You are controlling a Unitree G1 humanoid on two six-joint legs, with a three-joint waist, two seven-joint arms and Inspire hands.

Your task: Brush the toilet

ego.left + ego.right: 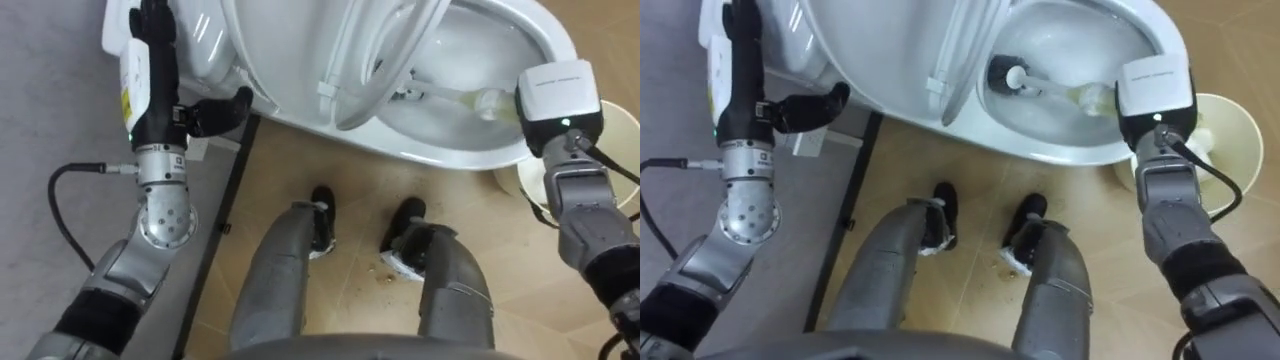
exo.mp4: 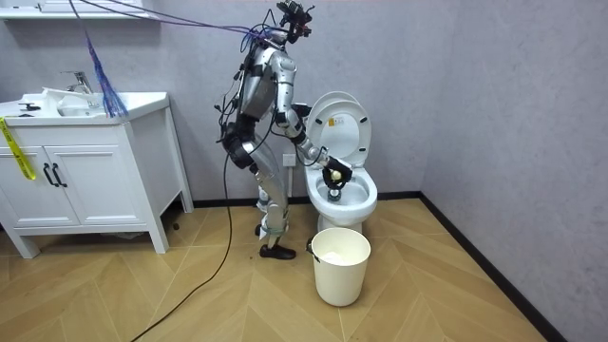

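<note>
Robot: stands on the wood floor facing the toilet (image 1: 1080,150), feet just short of the bowl.
Seat (image 2: 346,133): up, leaning back with the lid.
Brush (image 1: 1050,86): inside the bowl. Dark head is low near the back and the handle slants out to the robot's right. Can't tell if the head touches porcelain.
Right hand (image 2: 332,175): over the bowl's right rim. Eye views hide the fingers under its white tag; in the room view they look wrapped round the pale-yellow handle end.
Left hand (image 1: 155,80): holds nothing, fingers straight, thumb stuck out toward the bowl. It lies alongside the tank (image 1: 205,45); contact unclear.
Bucket (image 2: 340,261): white, on the floor just beside the bowl, at the robot's right.
Counter (image 2: 95,100): white, with sink, at the room view's left, well apart.
</note>
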